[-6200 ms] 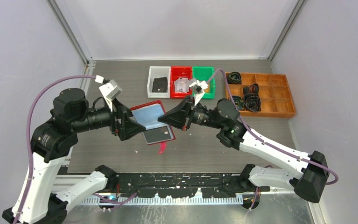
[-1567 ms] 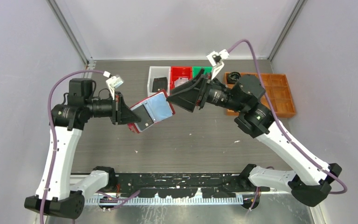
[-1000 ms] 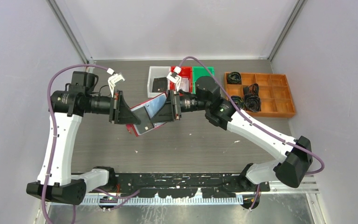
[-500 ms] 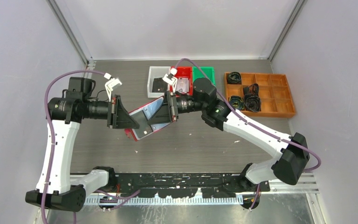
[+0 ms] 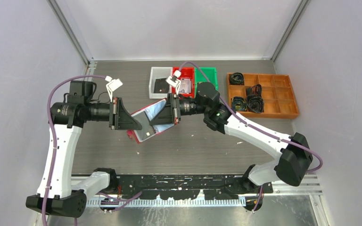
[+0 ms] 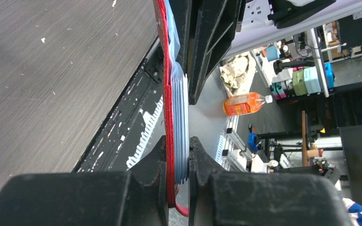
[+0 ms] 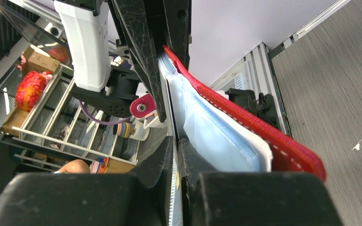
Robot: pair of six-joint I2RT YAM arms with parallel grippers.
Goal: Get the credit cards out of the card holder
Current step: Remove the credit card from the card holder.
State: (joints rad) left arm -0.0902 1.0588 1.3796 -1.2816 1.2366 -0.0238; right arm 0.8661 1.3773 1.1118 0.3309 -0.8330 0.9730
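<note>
The red card holder (image 5: 140, 113) hangs open above the table, its blue-grey pocket pages (image 5: 154, 109) facing up. My left gripper (image 5: 138, 124) is shut on its left half; in the left wrist view the red cover (image 6: 171, 155) and pages (image 6: 181, 150) sit pinched between the fingers (image 6: 153, 160). From the right, my right gripper (image 5: 156, 123) is shut on the thin edge of a credit card (image 7: 175, 188) that sticks out of the pages (image 7: 217, 136). A dark card (image 5: 147, 135) shows at the holder's lower edge.
At the back stand a white bin (image 5: 153, 81) with a flat black item, a red bin (image 5: 177, 75) holding a pale card, and a green bin (image 5: 207, 75). An orange compartment tray (image 5: 283, 94) with black coils lies at the right.
The right gripper's jaws have closed onto a card at the holder's edge. Both arms and the holder have shifted slightly down and to the left.
</note>
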